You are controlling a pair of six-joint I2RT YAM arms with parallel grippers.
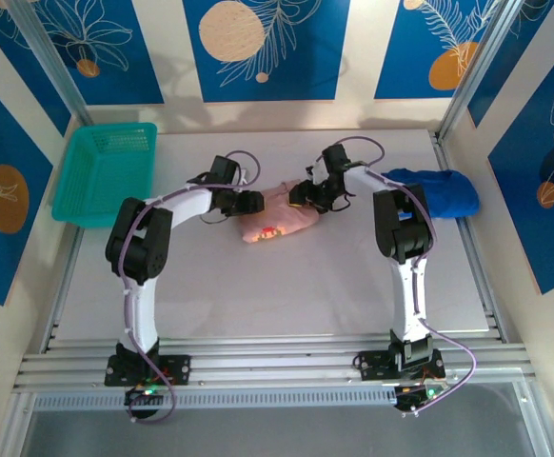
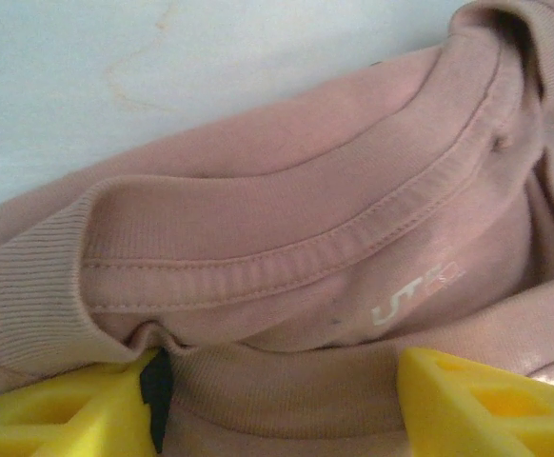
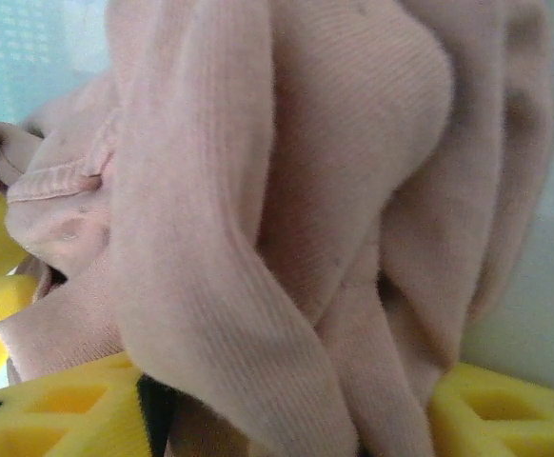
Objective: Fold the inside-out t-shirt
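Note:
The t-shirt (image 1: 275, 221) lies bunched in a salmon-pink heap at the middle of the table. My left gripper (image 1: 254, 203) reaches into its left side and my right gripper (image 1: 306, 197) into its upper right side. In the left wrist view the ribbed collar (image 2: 286, 267) with a pale printed label (image 2: 415, 295) lies just ahead, and the left gripper (image 2: 277, 400) is open with collar cloth between its yellow fingers (image 2: 68, 419). In the right wrist view thick upright folds of the shirt (image 3: 286, 190) run down into the right gripper (image 3: 286, 419), whose jaws stand apart, open around the cloth.
A teal basket (image 1: 106, 171) sits at the table's back left corner. A royal-blue garment (image 1: 439, 190) lies bunched at the back right, close to the right arm. Bare grey tabletop (image 1: 277, 295) stretches in front of the shirt. Blue patterned walls enclose the table.

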